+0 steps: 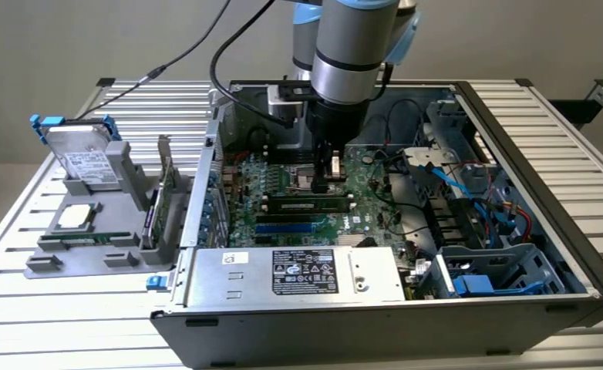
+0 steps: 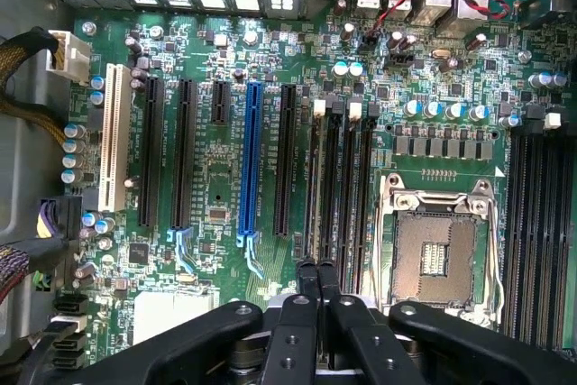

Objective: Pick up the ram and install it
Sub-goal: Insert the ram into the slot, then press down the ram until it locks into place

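Ram [image 1: 307, 204]: one stick, standing edge-up in a motherboard [image 2: 216, 178] slot, just beneath the gripper [image 2: 318, 268]. Jaws clenched together; they do not pinch its top edge.

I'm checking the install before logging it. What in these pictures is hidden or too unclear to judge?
- Exterior view: whether the ram is fully seated; its slot latches are too small to see.
- Exterior view: whether the gripper touches the ram; the contact is too small to tell.
- Wrist view: the ends of the memory slots nearest the gripper, hidden behind it.
- Exterior view: the text on the power supply label, too small to read.
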